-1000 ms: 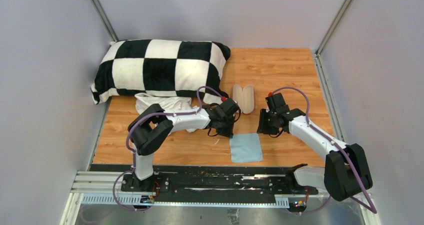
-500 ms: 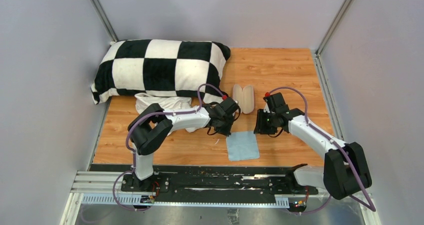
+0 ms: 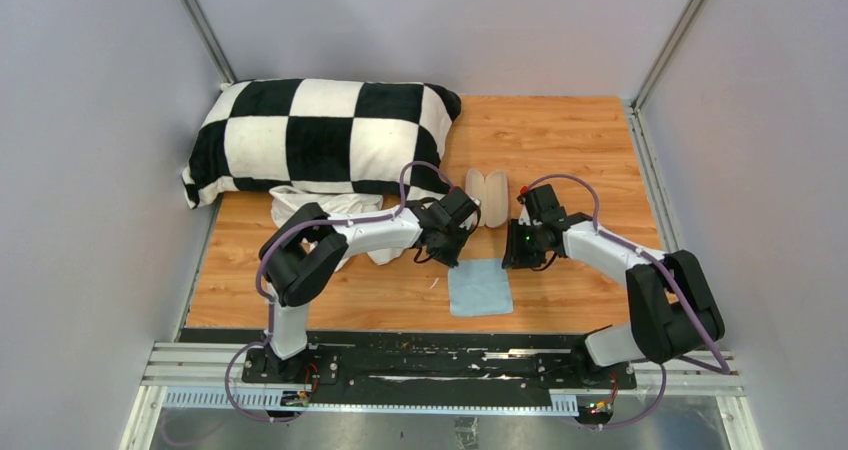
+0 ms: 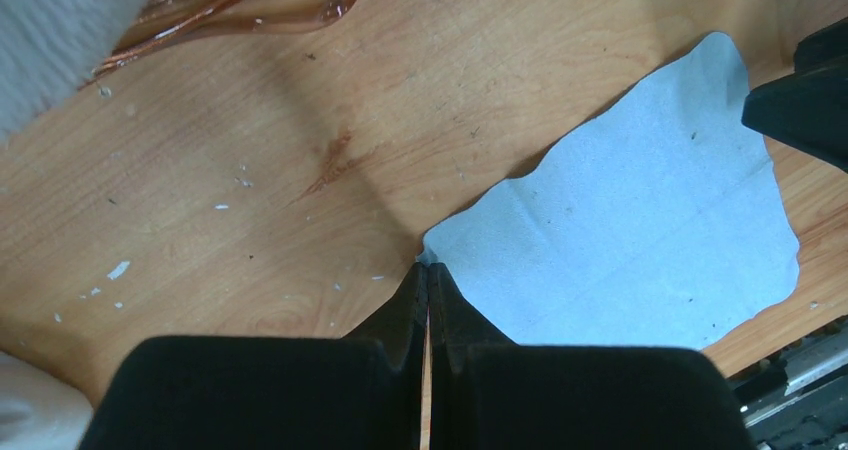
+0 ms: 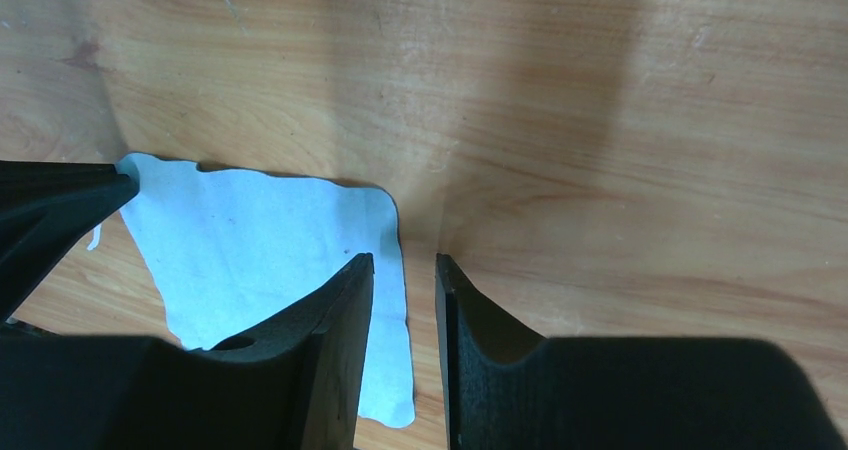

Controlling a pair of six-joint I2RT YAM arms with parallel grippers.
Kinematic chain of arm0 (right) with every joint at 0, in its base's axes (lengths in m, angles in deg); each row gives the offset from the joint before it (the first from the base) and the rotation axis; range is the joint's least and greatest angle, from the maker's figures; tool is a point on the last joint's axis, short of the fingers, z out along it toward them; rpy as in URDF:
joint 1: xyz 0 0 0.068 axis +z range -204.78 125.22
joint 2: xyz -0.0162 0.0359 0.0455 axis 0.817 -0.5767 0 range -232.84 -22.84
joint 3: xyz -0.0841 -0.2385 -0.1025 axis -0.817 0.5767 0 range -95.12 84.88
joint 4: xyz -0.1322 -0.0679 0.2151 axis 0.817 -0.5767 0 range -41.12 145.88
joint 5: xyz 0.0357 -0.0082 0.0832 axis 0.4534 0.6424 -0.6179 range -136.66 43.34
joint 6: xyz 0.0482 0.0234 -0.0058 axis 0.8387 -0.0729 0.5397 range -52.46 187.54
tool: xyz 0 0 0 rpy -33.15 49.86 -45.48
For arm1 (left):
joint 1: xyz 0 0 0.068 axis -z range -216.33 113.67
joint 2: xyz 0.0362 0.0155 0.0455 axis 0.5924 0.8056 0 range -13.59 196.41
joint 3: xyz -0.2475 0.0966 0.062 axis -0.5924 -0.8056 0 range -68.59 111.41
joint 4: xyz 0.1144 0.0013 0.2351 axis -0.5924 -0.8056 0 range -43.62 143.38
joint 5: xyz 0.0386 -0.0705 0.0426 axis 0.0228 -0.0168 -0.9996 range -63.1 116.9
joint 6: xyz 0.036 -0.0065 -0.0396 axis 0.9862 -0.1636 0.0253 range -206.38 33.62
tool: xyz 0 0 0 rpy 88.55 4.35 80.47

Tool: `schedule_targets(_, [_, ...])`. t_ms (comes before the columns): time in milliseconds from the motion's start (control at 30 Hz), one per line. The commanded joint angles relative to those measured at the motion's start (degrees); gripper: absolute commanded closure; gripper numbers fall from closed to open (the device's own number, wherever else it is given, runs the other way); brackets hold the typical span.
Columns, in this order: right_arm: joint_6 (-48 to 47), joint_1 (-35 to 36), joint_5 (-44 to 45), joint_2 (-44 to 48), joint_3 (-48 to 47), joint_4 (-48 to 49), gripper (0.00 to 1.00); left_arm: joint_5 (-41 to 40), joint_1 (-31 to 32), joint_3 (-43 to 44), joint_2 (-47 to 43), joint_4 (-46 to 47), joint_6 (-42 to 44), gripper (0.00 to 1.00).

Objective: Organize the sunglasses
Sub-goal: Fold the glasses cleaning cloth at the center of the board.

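The blue cloth [image 3: 480,288] has slid left, one corner pinched in the closed left claw [image 4: 425,270]. The right claw [image 5: 403,265] gapes astride its edge. The sunglasses [image 4: 330,8] lie just beyond that cloth, half-hidden. They are probably light and fragile, best gripped at the bridge.

Checkered pillow [image 3: 320,135], blue cloth [image 3: 480,288] (open case [image 3: 487,197] nearby)

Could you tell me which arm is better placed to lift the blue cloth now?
Left. The left gripper is shut on a corner of the cloth; the right gripper stands open, only straddling the cloth's edge.
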Motion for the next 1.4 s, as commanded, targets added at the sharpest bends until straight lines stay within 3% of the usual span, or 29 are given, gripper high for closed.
schedule_targets(0, [-0.3,-0.6,2.1,-1.5,-1.9,1.5,0.66,1.5,-0.9,2.0,2.1,-1.2,3.1,1.0])
schedule_targets(467, [0.2,0.3,0.9,-5.1,-1.2,4.7,0.73,2.8,-1.6,3.3,2.9,-1.6,3.4,1.0])
schedule_targets(833, [0.3,0.4,0.5,-3.6,-1.4,4.1,1.0,3.4,-1.6,2.9,2.1,-1.6,3.0,1.0])
schedule_targets(1000, [0.4,0.5,1.2,-1.6,-1.5,3.3,1.0,3.3,-1.6,3.0,1.3,-1.6,2.9,1.0])
schedule_targets(1033, [0.4,0.4,1.4,-1.3,-1.4,3.2,0.98,3.2,-1.6,3.0,1.2,-1.6,2.9,1.0])
schedule_targets(1167, [-0.3,0.8,2.2,-1.5,-1.6,2.6,0.72,3.3,-1.6,2.8,1.0,-1.7,2.9,1.0])
schedule_targets(1367, [-0.7,2.7,3.5,-2.4,-1.1,2.6,0.66,3.4,-1.6,2.7,0.9,-1.7,2.9,1.0])
